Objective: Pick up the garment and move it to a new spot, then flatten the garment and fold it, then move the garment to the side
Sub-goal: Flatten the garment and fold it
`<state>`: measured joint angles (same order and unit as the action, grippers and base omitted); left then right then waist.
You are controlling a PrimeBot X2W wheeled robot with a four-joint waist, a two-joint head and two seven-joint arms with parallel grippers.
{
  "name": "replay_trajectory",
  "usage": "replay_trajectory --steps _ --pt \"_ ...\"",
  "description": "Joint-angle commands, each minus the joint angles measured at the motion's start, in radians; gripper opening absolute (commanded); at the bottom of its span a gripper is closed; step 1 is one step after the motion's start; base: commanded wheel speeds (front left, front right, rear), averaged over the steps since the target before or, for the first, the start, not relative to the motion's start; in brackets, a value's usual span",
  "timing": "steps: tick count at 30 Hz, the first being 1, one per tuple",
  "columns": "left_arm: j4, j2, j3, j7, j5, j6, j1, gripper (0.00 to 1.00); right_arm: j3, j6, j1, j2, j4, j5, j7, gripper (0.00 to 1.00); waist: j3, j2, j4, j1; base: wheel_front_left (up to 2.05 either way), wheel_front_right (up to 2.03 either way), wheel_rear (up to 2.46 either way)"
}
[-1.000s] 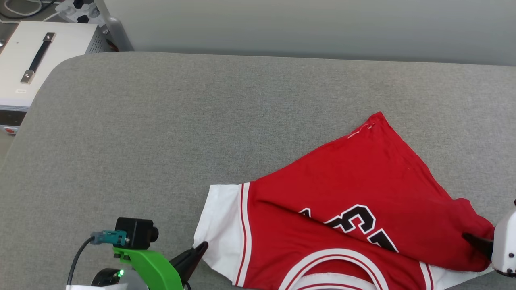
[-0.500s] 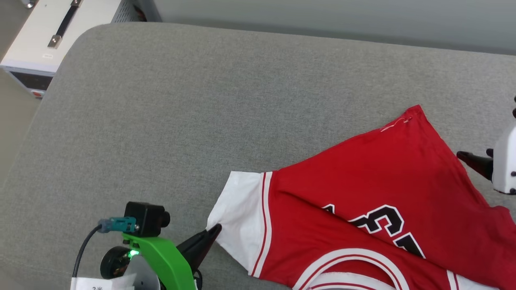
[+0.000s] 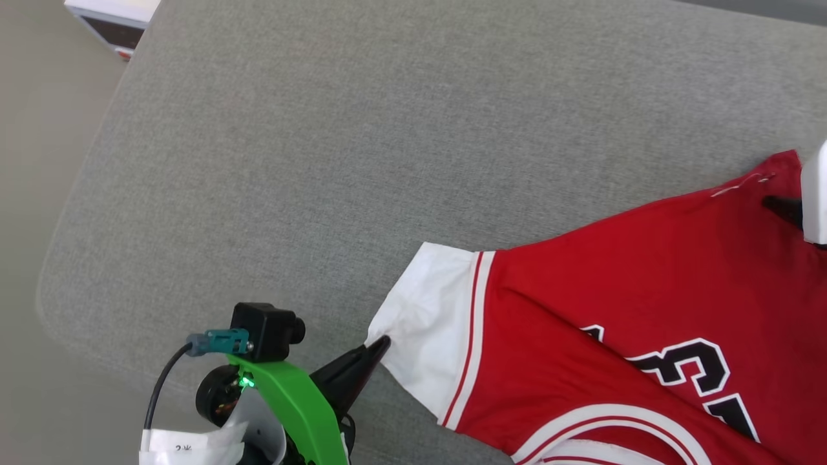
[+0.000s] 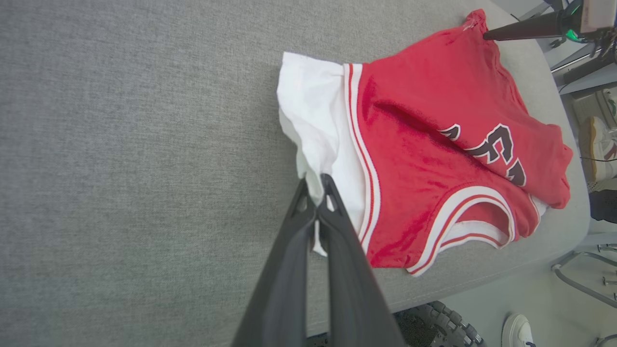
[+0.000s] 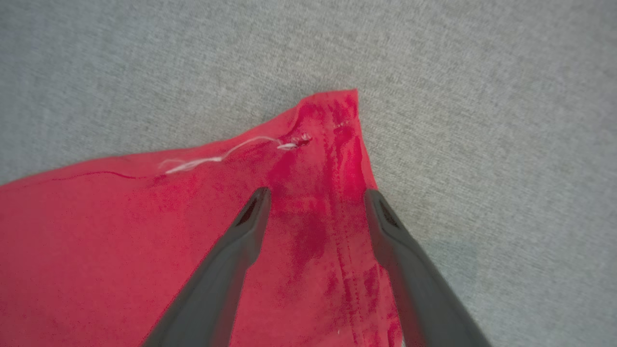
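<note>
Reading this as the flatten step: the shirt (image 3: 614, 278) lies creased and partly doubled over on the right side of the grey padded worktop (image 3: 323, 161). The left end effector (image 4: 315, 185) is clenched on the edge of the white sleeve (image 3: 433, 316), and the right end effector (image 5: 316, 193) is released, its fingers straddling the red hem corner (image 5: 337, 115). The right one should drop and bite past the seam (not on the loose white thread (image 5: 217, 156)), then both should pull apart evenly, low over the worktop, to take out the diagonal crease.
</note>
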<state>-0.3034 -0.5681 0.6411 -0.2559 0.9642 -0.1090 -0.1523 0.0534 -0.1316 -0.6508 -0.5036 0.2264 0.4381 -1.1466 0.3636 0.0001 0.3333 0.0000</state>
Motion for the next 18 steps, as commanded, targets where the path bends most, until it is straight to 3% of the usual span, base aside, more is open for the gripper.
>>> replay_trajectory --steps 1,14,15,16,17,18 --pt "0.004 0.006 0.000 0.006 -0.014 0.008 -0.025 0.00 0.010 0.001 -0.018 -0.008 0.014 -0.014 0.011 1.00 0.037 -0.0001 0.037 0.0000 0.00 0.00 0.00" --pt "0.040 0.023 0.012 0.011 -0.010 0.027 -0.041 0.00 0.095 0.001 0.001 -0.043 0.108 -0.004 0.059 1.00 0.048 -0.0001 0.065 0.0000 0.00 0.00 0.00" --pt "0.041 0.022 0.012 0.010 -0.010 0.026 -0.041 0.00 0.105 0.001 0.004 -0.046 0.113 0.001 0.059 0.82 0.046 -0.0001 0.065 0.0000 0.00 0.00 0.00" --pt "0.042 0.022 0.012 0.009 -0.009 0.026 -0.041 0.00 0.116 0.001 0.005 -0.050 0.116 0.007 0.061 0.20 0.044 -0.0001 0.065 0.0000 0.00 0.00 0.00" --pt "0.042 0.022 0.012 0.009 -0.009 0.026 -0.042 0.00 0.123 0.001 0.006 -0.051 0.117 0.013 0.069 0.00 0.041 -0.0001 0.064 0.0000 0.00 0.00 0.00" --pt "0.044 0.021 0.011 0.009 -0.008 0.024 -0.042 0.00 0.126 0.001 0.004 -0.051 0.119 0.021 0.085 0.00 0.037 -0.0001 0.062 0.0000 0.00 0.00 0.00"
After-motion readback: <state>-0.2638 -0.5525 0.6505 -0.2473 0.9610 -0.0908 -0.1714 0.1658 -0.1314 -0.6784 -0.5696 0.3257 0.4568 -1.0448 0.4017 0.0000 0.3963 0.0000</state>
